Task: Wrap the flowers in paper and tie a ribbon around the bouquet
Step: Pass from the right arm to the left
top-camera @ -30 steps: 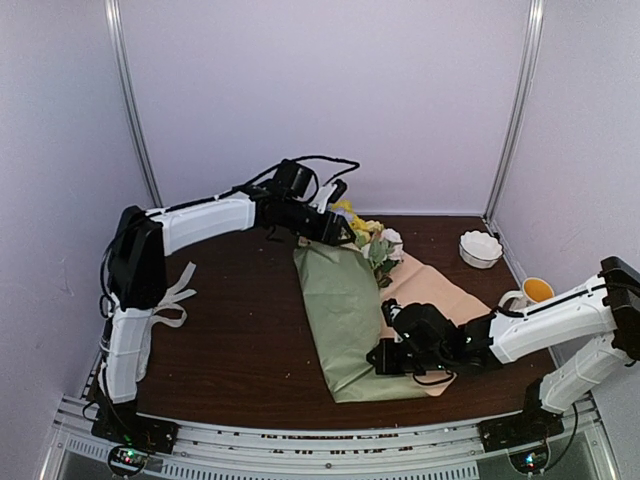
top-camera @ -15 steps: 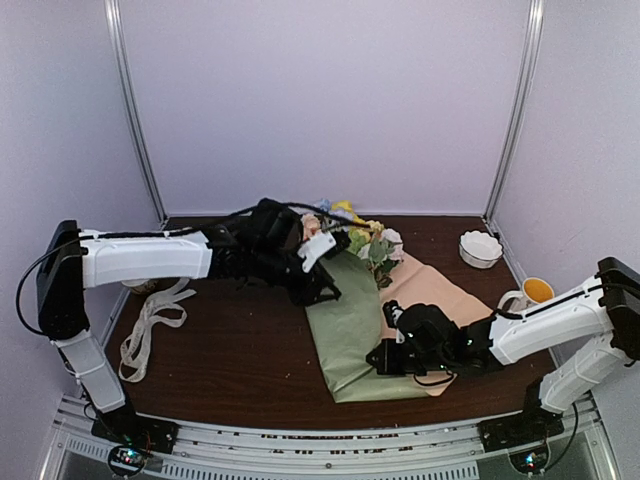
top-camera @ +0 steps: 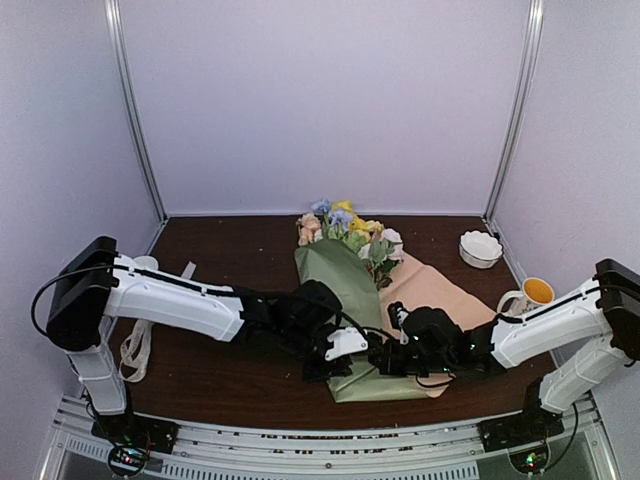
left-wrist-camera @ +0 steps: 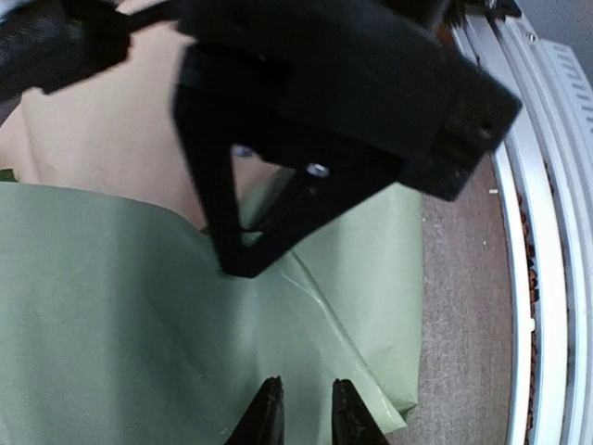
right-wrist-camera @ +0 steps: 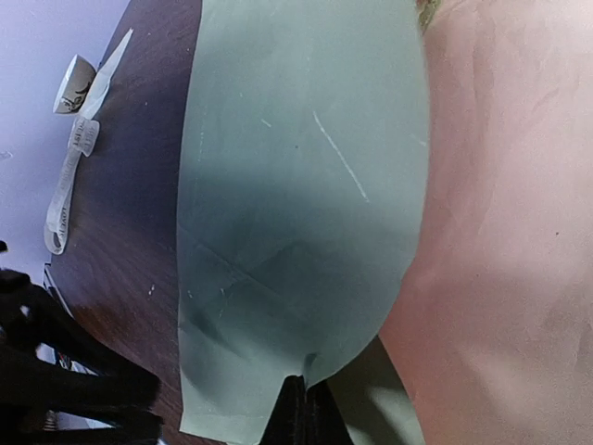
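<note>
The dark wooden table (top-camera: 230,250) bears the paper (top-camera: 340,285), the ribbon (right-wrist-camera: 65,185), a white bowl (top-camera: 480,248) and a mug (top-camera: 533,292).

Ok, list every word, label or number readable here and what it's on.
None can be read.
The ribbon carries dark print near its curled end, too small and blurred to make out.
No lettering shows on the paper, the mug or the white bowl.

Paper (top-camera: 340,290): sage-green side folded over tan, lying flat. Flowers (top-camera: 345,228): pastel blooms protruding from the paper's far end. Ribbon (right-wrist-camera: 72,158): cream, loose, well left of the paper.
</note>
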Controlling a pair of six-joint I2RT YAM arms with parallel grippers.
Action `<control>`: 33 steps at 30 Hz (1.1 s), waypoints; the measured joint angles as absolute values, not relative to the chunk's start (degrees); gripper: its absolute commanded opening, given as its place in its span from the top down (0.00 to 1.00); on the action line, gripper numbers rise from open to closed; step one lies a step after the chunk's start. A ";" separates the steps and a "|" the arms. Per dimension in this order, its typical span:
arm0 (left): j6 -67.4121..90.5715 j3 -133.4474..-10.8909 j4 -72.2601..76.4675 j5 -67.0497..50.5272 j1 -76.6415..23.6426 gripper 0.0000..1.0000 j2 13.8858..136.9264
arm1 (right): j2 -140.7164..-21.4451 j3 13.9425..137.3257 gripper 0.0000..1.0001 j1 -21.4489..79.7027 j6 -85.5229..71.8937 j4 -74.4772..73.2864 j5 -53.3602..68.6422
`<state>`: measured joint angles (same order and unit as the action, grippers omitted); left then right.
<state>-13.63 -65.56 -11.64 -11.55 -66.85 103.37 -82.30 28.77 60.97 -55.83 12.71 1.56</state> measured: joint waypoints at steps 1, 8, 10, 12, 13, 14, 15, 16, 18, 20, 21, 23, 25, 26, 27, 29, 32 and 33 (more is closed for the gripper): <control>-13.98 -65.69 -11.81 -10.68 -67.59 0.78 104.31 | -82.26 28.32 1.00 60.84 -56.07 13.28 1.54; -15.53 -66.04 -13.32 -7.11 -70.43 0.78 107.74 | -81.76 23.00 1.00 59.77 -59.90 19.62 1.80; -15.79 -66.22 -13.45 -6.61 -70.28 0.78 108.25 | -81.78 21.50 1.00 59.24 -60.90 21.71 2.33; -16.01 -66.67 -13.67 -6.46 -70.19 0.77 109.30 | -82.11 20.49 1.00 58.87 -62.00 24.12 2.72; -16.14 -66.98 -13.76 -6.48 -70.19 0.77 110.08 | -82.39 19.88 1.00 58.72 -62.50 25.54 2.85; -16.27 -67.16 -13.69 -6.55 -70.19 0.77 110.85 | -82.76 19.16 1.00 58.57 -63.20 27.03 3.11; -16.45 -67.18 -13.65 -6.63 -70.19 0.77 111.46 | -83.11 18.72 1.00 58.50 -63.53 27.99 3.31; -16.60 -67.18 -13.63 -6.72 -70.24 0.77 111.96 | -83.55 18.37 1.00 58.48 -63.94 28.82 3.68; -16.86 -67.44 -13.74 -7.03 -70.24 0.77 112.20 | -84.38 18.13 1.00 58.37 -64.77 30.09 3.99; -17.08 -67.96 -13.93 -7.25 -70.24 0.77 112.64 | -85.30 18.09 1.00 58.17 -65.08 30.98 4.12; -17.12 -68.07 -13.85 -7.38 -70.26 0.77 112.84 | -85.82 18.04 1.00 58.08 -65.23 31.44 4.21; -17.28 -68.16 -13.76 -7.55 -70.24 0.77 112.95 | -86.74 17.96 1.00 58.04 -65.84 32.25 4.25; -17.37 -68.14 -13.74 -7.62 -70.24 0.77 112.95 | -87.13 17.56 1.00 57.98 -66.30 33.26 4.29; -17.45 -68.12 -13.65 -7.66 -70.24 0.77 112.95 | -87.13 17.17 1.00 57.93 -66.43 33.87 4.27; -17.50 -67.94 -13.34 -7.70 -70.24 0.77 112.95 | -87.13 16.91 1.00 57.84 -66.54 34.22 4.29; -17.54 -67.70 -12.84 -7.90 -70.24 0.77 112.95 | -87.11 16.56 1.00 57.71 -66.67 34.57 4.29; -17.54 -67.13 -11.53 -8.25 -70.24 0.76 112.95 | -87.09 16.43 1.00 57.39 -66.67 34.57 4.56; -17.52 -66.96 -11.20 -8.43 -70.22 0.75 112.92 | -87.09 16.40 1.00 57.36 -66.65 34.57 4.60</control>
